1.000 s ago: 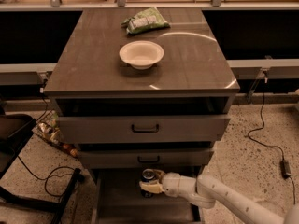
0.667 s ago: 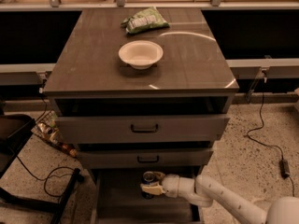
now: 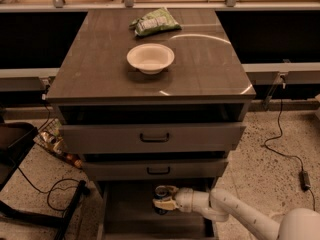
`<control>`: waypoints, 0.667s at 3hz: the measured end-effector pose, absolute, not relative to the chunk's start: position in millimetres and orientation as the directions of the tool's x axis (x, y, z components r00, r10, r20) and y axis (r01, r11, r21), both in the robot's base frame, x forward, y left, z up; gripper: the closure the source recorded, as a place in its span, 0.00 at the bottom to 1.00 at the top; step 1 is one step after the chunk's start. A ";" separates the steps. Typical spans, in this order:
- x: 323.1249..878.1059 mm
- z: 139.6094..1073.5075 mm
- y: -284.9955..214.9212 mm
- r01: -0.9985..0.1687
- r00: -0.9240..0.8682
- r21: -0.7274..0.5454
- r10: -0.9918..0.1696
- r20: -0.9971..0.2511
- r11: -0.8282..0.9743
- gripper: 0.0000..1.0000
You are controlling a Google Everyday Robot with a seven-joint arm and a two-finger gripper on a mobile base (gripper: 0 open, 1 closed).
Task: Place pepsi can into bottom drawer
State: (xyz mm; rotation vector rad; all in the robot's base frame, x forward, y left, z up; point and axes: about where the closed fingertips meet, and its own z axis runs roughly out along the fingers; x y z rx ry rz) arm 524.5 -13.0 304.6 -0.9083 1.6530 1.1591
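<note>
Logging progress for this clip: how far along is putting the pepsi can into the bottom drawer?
Done: the bottom drawer stands open and the pepsi can is over it. In hand: the gripper holds the can upright there, fingers closed on it. Left: release and withdraw. Whether the can touches the drawer floor is unclear.

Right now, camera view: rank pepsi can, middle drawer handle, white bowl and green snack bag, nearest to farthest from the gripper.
The gripper sits in the bottom drawer, low centre.
1. pepsi can: in its grasp.
2. middle drawer handle: just above.
3. white bowl: mid cabinet top.
4. green snack bag: at the top's back edge.
</note>
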 end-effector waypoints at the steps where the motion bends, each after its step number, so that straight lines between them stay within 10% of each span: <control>1: 522.8 291.0 -26.5 -0.904 -0.322 0.279 -0.084 -0.943 0.324 1.00; 2: 519.0 274.7 -58.3 -0.905 -0.296 0.228 -0.145 -0.944 0.358 1.00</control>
